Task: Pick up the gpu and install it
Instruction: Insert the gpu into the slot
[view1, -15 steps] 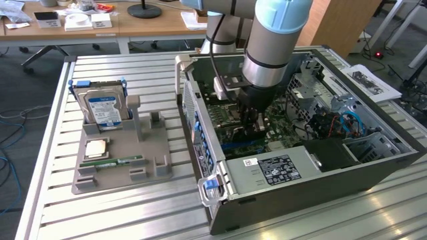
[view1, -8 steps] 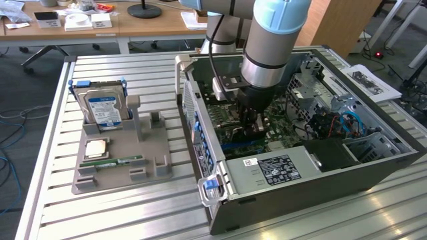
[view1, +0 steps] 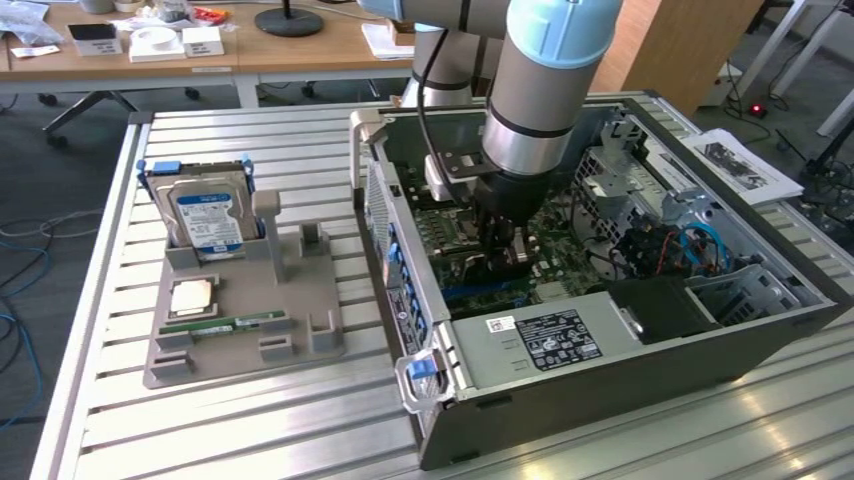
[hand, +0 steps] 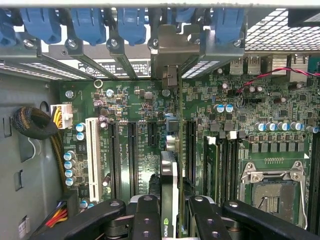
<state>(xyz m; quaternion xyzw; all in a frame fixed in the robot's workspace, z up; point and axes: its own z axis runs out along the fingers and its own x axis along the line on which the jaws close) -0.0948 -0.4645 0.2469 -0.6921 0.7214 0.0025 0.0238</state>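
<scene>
- One robot arm (view1: 534, 90) reaches down into an open computer case (view1: 641, 350) that lies on its side on the slatted metal bench (view1: 267, 430).
- Its tool (view1: 505, 252) hangs low inside the case, just above the green main board (view1: 447, 218).
- Seen from the wrist, the tool (hand: 170, 220) is clamped on the graphics card (hand: 169, 170), with a black finger (hand: 145, 215) against each flat side.
- The graphics card stands on edge over the main board, in line with the expansion slots. It sits between a short black slot (hand: 150, 132) and a long black slot (hand: 190, 145).
- Whether its lower edge sits in a slot, I cannot tell.
- Its far end points toward the row of blue clips (hand: 132, 22) at the case's back wall.
- An open processor socket (hand: 272, 187) lies on the board, well apart from the card.
- On the exterior view's left of the case, a grey holder (view1: 307, 330) rests on the bench.
- The holder carries an upright hard drive (view1: 211, 215), a square processor chip (view1: 191, 297) and a green memory stick (view1: 227, 325) lying flat.
</scene>
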